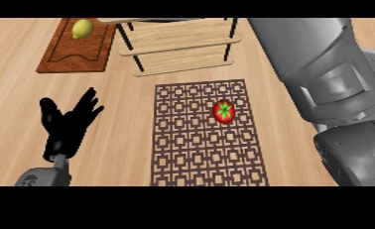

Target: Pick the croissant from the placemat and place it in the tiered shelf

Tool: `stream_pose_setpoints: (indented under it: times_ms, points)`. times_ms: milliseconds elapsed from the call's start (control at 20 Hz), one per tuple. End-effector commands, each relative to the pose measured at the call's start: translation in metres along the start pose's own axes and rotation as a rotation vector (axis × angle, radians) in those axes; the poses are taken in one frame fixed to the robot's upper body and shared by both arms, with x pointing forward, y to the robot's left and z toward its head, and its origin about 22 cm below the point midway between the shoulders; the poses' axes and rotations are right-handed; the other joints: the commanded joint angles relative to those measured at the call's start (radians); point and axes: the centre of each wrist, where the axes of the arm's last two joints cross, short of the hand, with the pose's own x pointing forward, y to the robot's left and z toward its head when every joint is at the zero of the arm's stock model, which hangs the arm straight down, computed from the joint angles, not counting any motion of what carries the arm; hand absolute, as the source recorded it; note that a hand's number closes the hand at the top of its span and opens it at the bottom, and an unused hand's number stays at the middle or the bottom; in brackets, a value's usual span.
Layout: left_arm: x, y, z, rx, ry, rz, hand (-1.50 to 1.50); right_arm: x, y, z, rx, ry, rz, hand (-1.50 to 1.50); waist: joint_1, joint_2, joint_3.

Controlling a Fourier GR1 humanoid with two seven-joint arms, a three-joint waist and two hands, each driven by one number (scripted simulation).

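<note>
- The left robot hand [70, 124] is seen at the lower left, above the wooden surface [124, 99]. Its fingers are straight and spread apart, and nothing is held in it.
- A strip of bare surface is left between that hand and the left edge of the placemat [190, 143]. The placemat is laid lengthwise in the middle, and its near edge is cut off by the lower border of the view.
- The right side is filled by a grey forearm [322, 74], from the lower right corner to the far right. The state of the right robot hand cannot be told, as it is out of view.
- A red tomato [223, 111] with a green stalk is found on the far right part of the placemat, near its right edge and apart from both arms.
- A narrow band of bare surface is left between the placemat's far edge and the tiered shelf [179, 44], whose light wooden boards are carried on thin black posts.
- A brown cutting board [73, 57] is placed at the far left, just beside the shelf, and a yellow lemon [83, 28] is seen on its far end.
</note>
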Motion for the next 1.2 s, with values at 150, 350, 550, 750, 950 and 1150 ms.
stream_pose_setpoints:
  times_ms: [150,350,550,750,950,1150]
  points:
    - [-0.009,0.005,0.005,0.001,0.078,0.002,0.0,0.005,-0.038,-0.011,-0.173,0.018,-0.192,-1.5,-0.012,-0.003,-0.005]
    - [-0.017,-0.009,0.011,0.023,0.059,0.006,0.0,-0.013,-0.069,-0.023,-0.318,0.063,-0.115,-1.5,-0.017,-0.005,-0.006]
    - [0.001,0.008,0.002,0.017,0.052,0.015,0.0,-0.018,-0.112,-0.028,-0.429,0.085,-0.198,-1.5,-0.033,-0.008,-0.005]
    - [-0.026,0.006,0.011,0.03,0.076,0.007,0.0,-0.036,-0.161,-0.031,-0.463,0.124,-0.237,-1.5,-0.035,-0.009,-0.005]
    - [-0.02,0.01,0.008,0.044,0.075,0.016,0.0,-0.056,-0.191,-0.022,-0.397,0.123,-0.285,-1.5,-0.048,-0.013,-0.005]
    - [-0.012,0.02,0.007,0.042,0.068,0.011,0.0,-0.076,-0.237,-0.013,-0.38,0.113,-0.253,-1.5,-0.041,-0.01,-0.005]
